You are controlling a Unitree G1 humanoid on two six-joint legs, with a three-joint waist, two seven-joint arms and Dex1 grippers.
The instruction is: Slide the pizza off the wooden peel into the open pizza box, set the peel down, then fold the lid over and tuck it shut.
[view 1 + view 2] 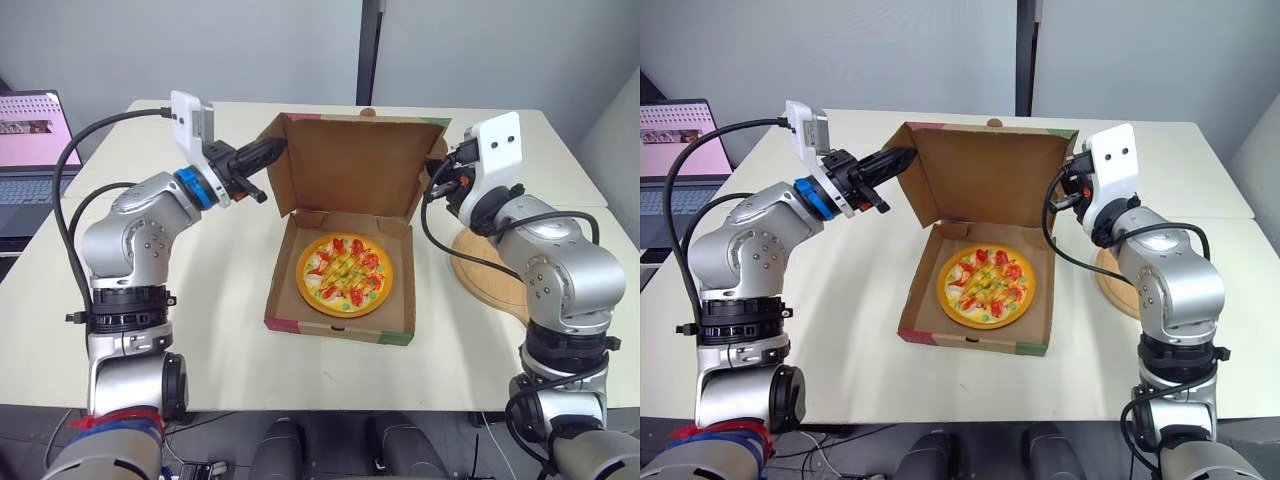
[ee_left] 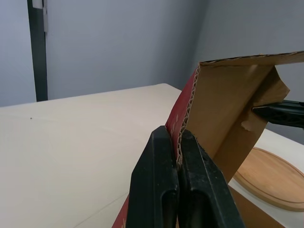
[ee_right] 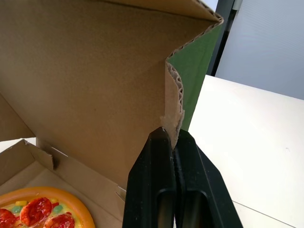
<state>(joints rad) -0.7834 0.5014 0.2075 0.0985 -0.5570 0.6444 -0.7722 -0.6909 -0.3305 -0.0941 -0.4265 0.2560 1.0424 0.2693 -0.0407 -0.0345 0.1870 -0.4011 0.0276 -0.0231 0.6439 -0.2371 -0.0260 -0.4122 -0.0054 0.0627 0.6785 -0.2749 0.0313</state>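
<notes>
The pizza (image 1: 344,273) lies flat in the base of the cardboard pizza box (image 1: 340,326) at the table's middle. Its lid (image 1: 355,165) stands upright behind the pizza. My left gripper (image 1: 274,150) is shut on the lid's left side flap (image 2: 183,128). At the lid's right edge, my right gripper (image 1: 442,165) is shut on the other side flap (image 3: 174,111). The round wooden peel (image 1: 487,275) lies flat on the table to the right of the box, under my right arm, partly hidden by it.
A laptop (image 1: 30,150) stands open off the table's left side. The pale table (image 1: 215,290) has bare room left of the box and in front of it. A grey wall rises behind the table's far edge.
</notes>
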